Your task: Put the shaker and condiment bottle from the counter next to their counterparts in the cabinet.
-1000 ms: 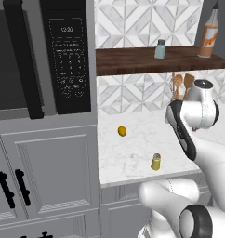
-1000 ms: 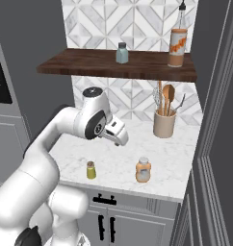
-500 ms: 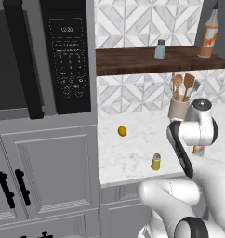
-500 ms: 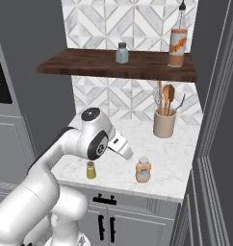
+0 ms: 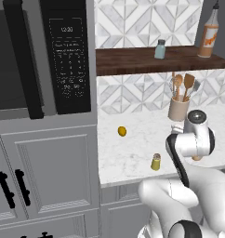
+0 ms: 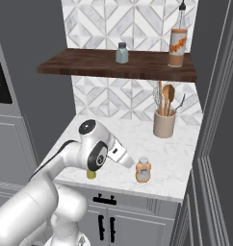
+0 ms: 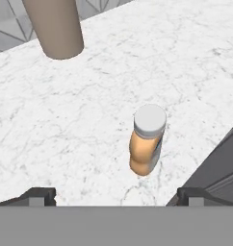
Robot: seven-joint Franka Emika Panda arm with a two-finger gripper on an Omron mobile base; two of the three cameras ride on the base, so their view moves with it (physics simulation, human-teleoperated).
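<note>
- Left base view: the arm rises from the lower right, bends at a dark elbow, and its wrist sits over the right front part of the worktop, below the utensil jar. The shaker stands upright near the front edge, just left of the arm. A small yellow fruit lies further back and to the left. On the shelf the blue shaker stands near the middle and the tall bottle at the right end. A microwave fills the upper left.
- Right base view: the arm rises from the lower left; its hand angles down and to the right toward the bottle, which stands upright near the front edge of the worktop. The hand ends just beside the bottle, apart from it as far as can be told. The shaker shows partly below the wrist, at the front edge. The utensil jar stands further back, against the tiled wall.
- Hand view: the camera looks steeply down on the worktop. The bottle stands right of centre between the two fingers, ahead of them and not touching either. The fingers are spread wide, one tip at each lower corner, with nothing held. The base of the utensil jar shows at the upper left.
</note>
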